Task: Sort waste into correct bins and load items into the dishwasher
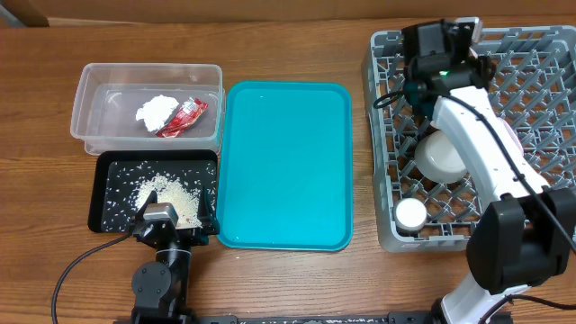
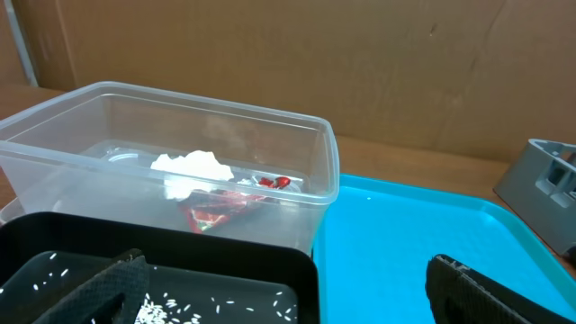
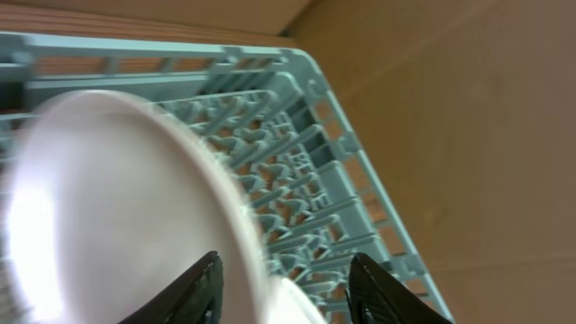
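The clear tub (image 1: 90, 85) holds the white tissue (image 1: 157, 110) and the red wrapper (image 1: 184, 115); both also show in the left wrist view (image 2: 193, 166) (image 2: 220, 205). The black tray (image 1: 103, 180) holds the rice scraps (image 1: 171, 193). My left gripper (image 1: 173, 220) (image 2: 288, 297) is open and empty, high over the right part of the black tray. My right gripper (image 1: 447, 36) (image 3: 283, 292) is open over the far middle of the grey dish rack (image 1: 387, 135). A large light pink plate's (image 3: 108, 207) rim stands between its fingers. A bowl (image 1: 441, 157) and a cup (image 1: 411, 213) sit in the rack. No chopsticks are in view.
The teal serving tray (image 1: 288, 162) (image 2: 423, 216) lies between the bins and the rack, with nothing on it. The right arm stretches across the rack and hides part of it. A white dish edge (image 3: 301, 306) shows beside the plate.
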You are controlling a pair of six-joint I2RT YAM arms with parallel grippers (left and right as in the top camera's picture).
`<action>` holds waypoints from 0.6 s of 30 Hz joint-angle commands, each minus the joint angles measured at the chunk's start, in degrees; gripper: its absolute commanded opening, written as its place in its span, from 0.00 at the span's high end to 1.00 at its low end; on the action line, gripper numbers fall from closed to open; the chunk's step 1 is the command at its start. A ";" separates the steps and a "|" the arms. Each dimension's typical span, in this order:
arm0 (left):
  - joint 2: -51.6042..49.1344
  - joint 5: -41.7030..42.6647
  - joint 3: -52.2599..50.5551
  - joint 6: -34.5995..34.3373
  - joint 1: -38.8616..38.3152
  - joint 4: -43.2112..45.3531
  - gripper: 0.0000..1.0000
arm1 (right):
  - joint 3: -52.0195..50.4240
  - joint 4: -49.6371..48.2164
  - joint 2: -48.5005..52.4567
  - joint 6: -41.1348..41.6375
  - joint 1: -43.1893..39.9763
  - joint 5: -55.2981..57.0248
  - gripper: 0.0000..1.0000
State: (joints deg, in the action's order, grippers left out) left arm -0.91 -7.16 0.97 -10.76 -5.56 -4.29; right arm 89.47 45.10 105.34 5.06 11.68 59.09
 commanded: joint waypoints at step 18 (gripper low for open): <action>0.57 -0.48 -0.48 -0.85 0.46 0.24 0.00 | 0.24 18.75 -36.11 5.95 35.63 -54.07 0.00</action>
State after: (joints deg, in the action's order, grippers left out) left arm -0.91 -7.16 0.97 -10.76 -5.56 -4.29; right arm 89.32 61.08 71.09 15.27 45.21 12.80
